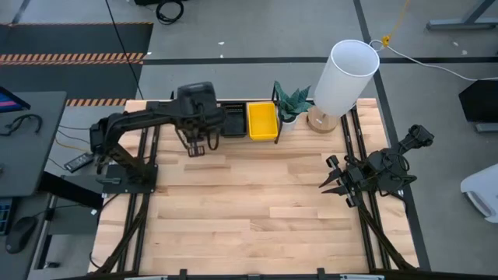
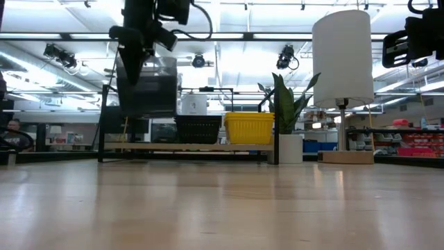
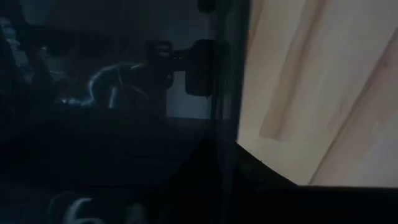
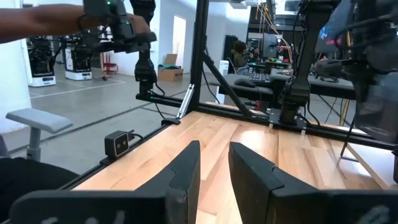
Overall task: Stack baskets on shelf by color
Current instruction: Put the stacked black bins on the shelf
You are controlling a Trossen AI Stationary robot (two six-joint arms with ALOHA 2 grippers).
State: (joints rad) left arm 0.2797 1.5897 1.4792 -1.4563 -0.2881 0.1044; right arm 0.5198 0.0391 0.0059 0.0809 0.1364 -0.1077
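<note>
Smoky-grey basket [image 2: 146,85] — probably light, stiff, slick — hangs by its rim from the clenched left gripper [image 2: 134,57] above the shelf [image 2: 187,146]; right gripper [image 1: 336,183] idles, parted.

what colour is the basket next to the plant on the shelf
Bright yellow basket; the low view shows it best.

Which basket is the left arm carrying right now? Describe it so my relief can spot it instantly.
Start at the long low light-wood shelf at the table's back edge, holding a black mesh basket and a bright yellow plastic basket. Above its left end, the left gripper holds a smoky-grey translucent basket. It alone hangs in the air, see-through and larger.
</note>
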